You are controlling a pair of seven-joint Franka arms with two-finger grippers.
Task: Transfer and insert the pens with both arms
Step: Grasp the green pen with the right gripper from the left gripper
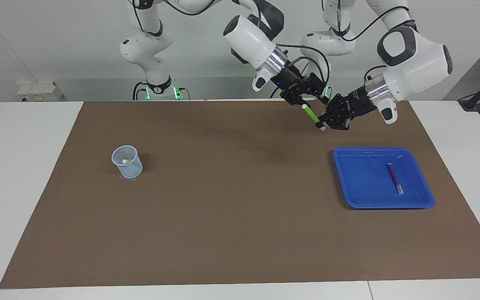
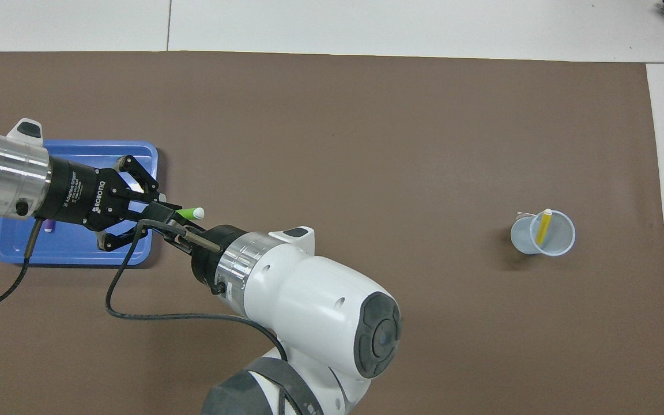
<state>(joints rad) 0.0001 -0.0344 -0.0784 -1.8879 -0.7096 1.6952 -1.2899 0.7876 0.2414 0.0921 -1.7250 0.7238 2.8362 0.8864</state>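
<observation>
Green pen (image 1: pixel 311 115) hangs in the air over the brown mat (image 1: pixel 223 208), slanting from a pale end at about 10 o'clock in the facing view down to its other end at 4 o'clock. The left gripper (image 1: pixel 322 124) pinches that lower end between fingers pressed onto it, so most of the pen juts out past the fingertips. The right gripper (image 1: pixel 303 103) sits at the pen's upper pale end, the tip lying at its fingers; they are spread, not pressing on it. Both grippers are over the mat, at about 11 o'clock from the blue tray (image 1: pixel 348 183) in the facing view.

Purple pen (image 1: pixel 394 177) lies flat in the tray, toward the left arm's end of the bench (image 1: pixel 27 166), well apart from both grippers. Yellow pen (image 2: pixel 543 226) stands leaning in the pale cup (image 2: pixel 557 245), which sits on the mat toward the right arm's end, well apart from the tray.
</observation>
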